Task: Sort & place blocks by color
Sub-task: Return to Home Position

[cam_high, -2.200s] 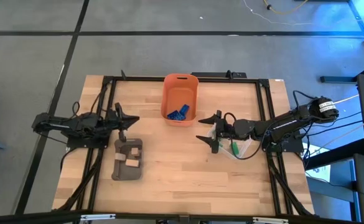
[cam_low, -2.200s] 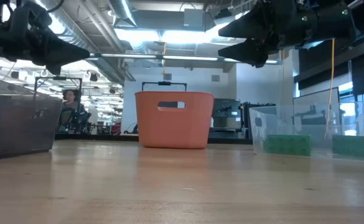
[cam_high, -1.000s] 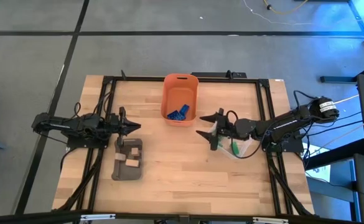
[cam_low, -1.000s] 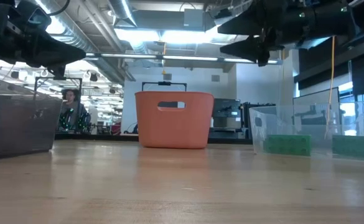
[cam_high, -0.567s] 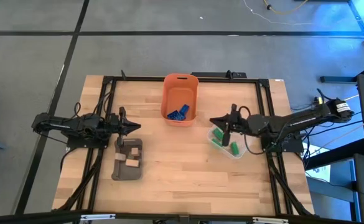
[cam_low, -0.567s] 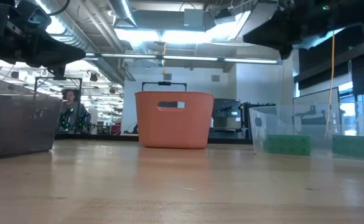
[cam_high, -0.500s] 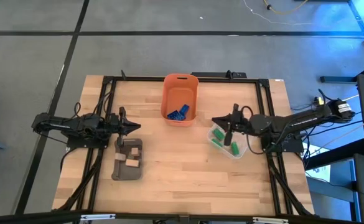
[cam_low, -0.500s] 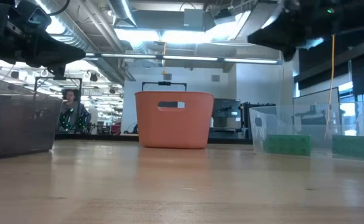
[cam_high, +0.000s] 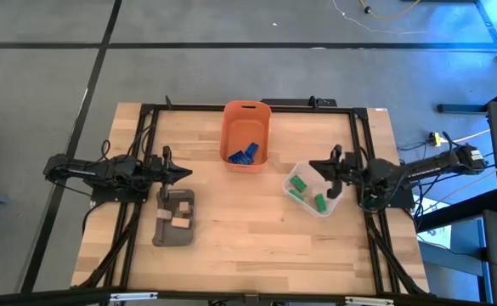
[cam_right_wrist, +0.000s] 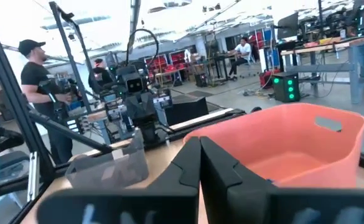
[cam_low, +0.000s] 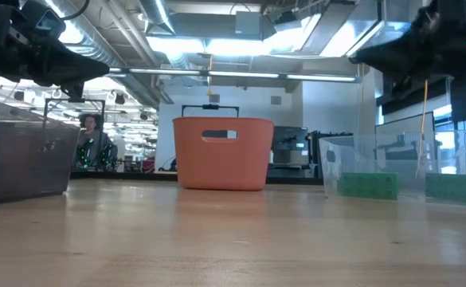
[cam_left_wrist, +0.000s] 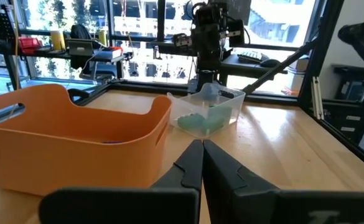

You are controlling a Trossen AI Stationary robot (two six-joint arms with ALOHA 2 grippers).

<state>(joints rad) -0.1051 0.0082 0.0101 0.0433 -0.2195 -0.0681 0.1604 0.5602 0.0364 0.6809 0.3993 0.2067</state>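
Note:
Blue blocks (cam_high: pixel 242 155) lie in the orange bin (cam_high: pixel 245 115) at the table's far middle. Three tan blocks (cam_high: pixel 180 206) rest in the grey tray (cam_high: pixel 160 229) at the left. Green blocks (cam_high: pixel 299 182) sit on the floor of a clear container (cam_high: pixel 309 208) at the right, also seen in the low view (cam_low: pixel 368 186). My left gripper (cam_high: pixel 187 172) hovers shut just beyond the tray's far end, its fingers closed together (cam_left_wrist: pixel 201 146). My right gripper (cam_high: pixel 313 164) hangs shut above the clear container's far right corner, fingers closed (cam_right_wrist: pixel 199 143). Neither holds anything.
A black frame (cam_high: pixel 248 107) runs around the table's edges. Bare wooden tabletop (cam_high: pixel 248 229) spreads across the middle and near side between tray and container. People (cam_right_wrist: pixel 35 93) stand in the room beyond the table.
My right gripper has shut with nothing between its fingers and has drawn back toward the table's right edge, from past the clear container's left side to above its far right corner. The blocks and containers have stayed where they were.

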